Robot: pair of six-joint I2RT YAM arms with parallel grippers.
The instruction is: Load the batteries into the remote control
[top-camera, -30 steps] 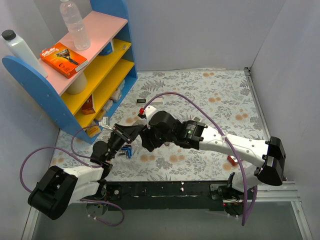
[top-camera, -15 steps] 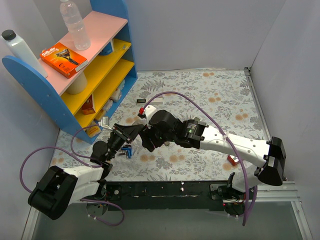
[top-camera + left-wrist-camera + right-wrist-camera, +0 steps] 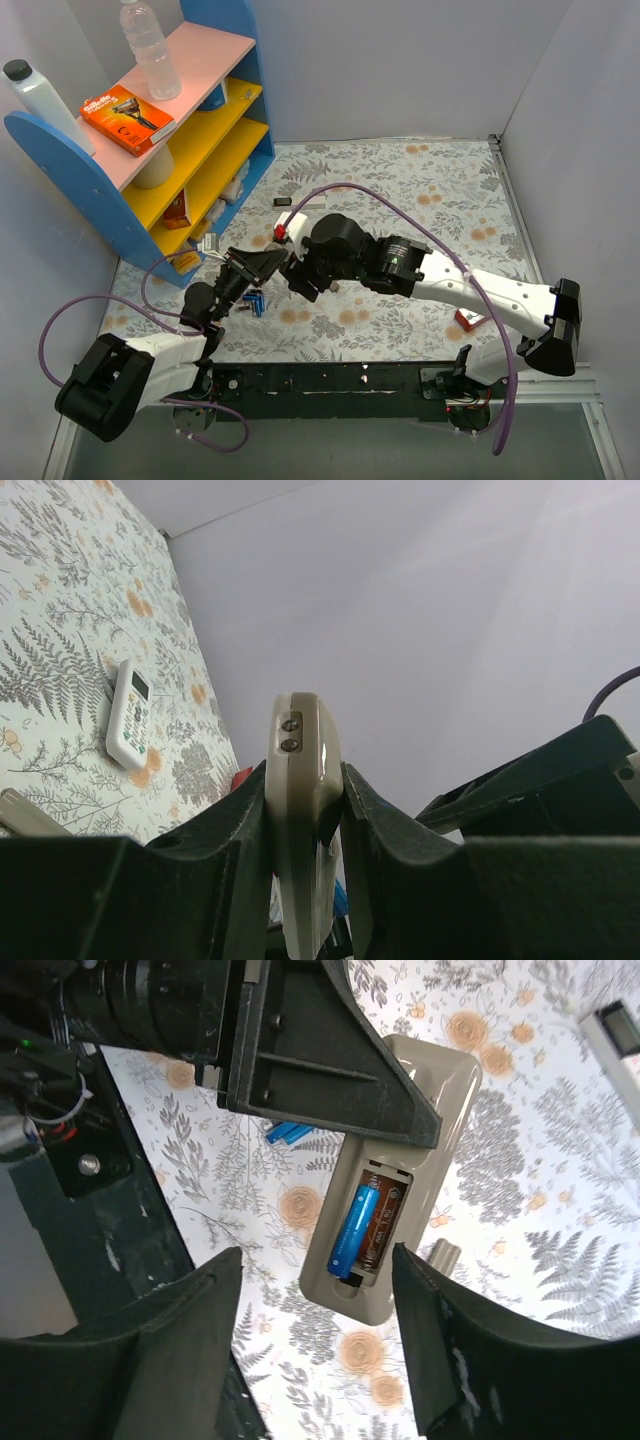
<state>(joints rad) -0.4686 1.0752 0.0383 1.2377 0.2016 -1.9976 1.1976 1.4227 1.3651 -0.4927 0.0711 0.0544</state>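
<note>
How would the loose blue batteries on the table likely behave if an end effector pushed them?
The batteries are short, smooth cylinders lying on their sides, so they would probably roll rather than slide. They look small and rigid, so they are likely hard to pinch squarely and apt to slip.

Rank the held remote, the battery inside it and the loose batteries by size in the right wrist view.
1. remote control
2. battery in its compartment
3. loose batteries, unsure: the left gripper hides most of them

Left pincer (image 3: 305,805) clamped tight, right pincer (image 3: 315,1350) spread wide, wrists close together
</note>
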